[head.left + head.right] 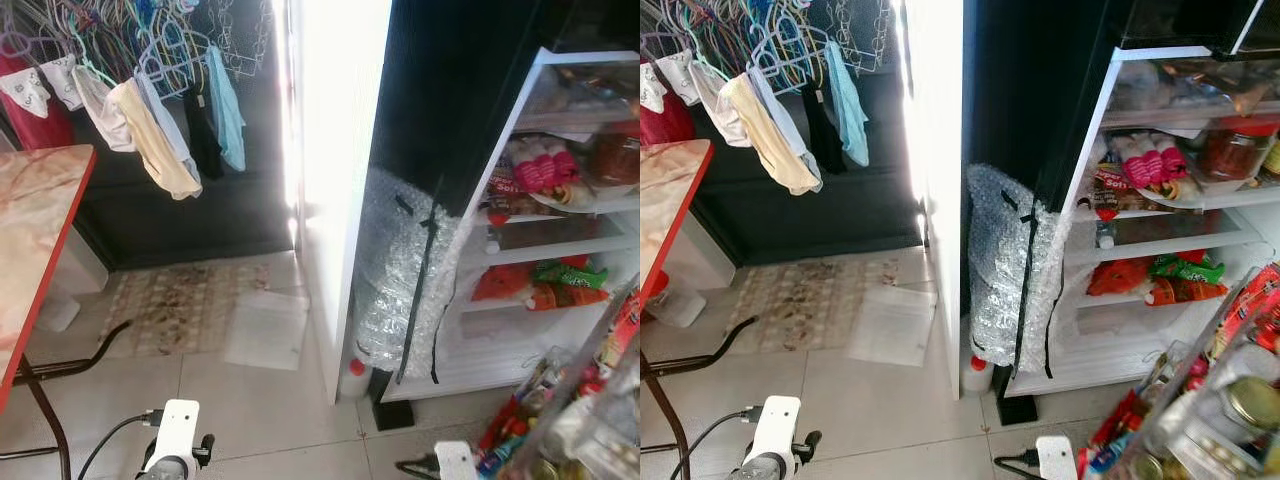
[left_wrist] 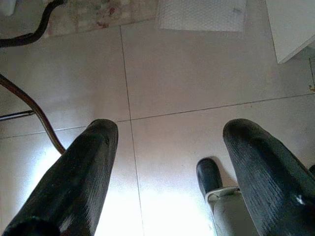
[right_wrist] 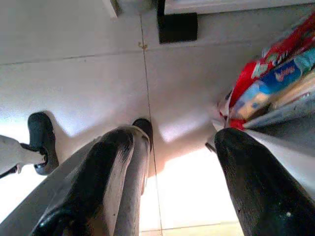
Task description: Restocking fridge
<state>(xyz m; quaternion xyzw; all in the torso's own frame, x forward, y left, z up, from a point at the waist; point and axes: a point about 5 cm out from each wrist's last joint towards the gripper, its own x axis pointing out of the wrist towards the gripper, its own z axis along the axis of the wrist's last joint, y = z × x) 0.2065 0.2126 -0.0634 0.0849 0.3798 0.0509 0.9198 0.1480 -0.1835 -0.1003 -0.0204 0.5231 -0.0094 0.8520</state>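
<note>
The fridge [image 1: 600, 340] stands open at the right. Its shelves hold pink bottles [image 1: 535, 165], a red jar [image 1: 1230, 150] and green and orange packets [image 1: 560, 280]. The open door's rack [image 1: 1230, 400] at the lower right carries packets and lidded jars; the packets [image 3: 266, 83] also appear in the right wrist view. My left gripper [image 2: 172, 130] hangs low over the tiled floor, open and empty. My right gripper [image 3: 174, 140] hangs beside the door rack, open and empty too.
A bundle of bubble wrap [image 1: 400, 290] leans against the fridge's left side, with a red-capped bottle [image 1: 357, 370] at its foot. A red-edged table [image 1: 40, 230] is at the left, a rug [image 1: 180, 305] and white sheet [image 1: 268, 328] lie ahead. Laundry [image 1: 150, 100] hangs above.
</note>
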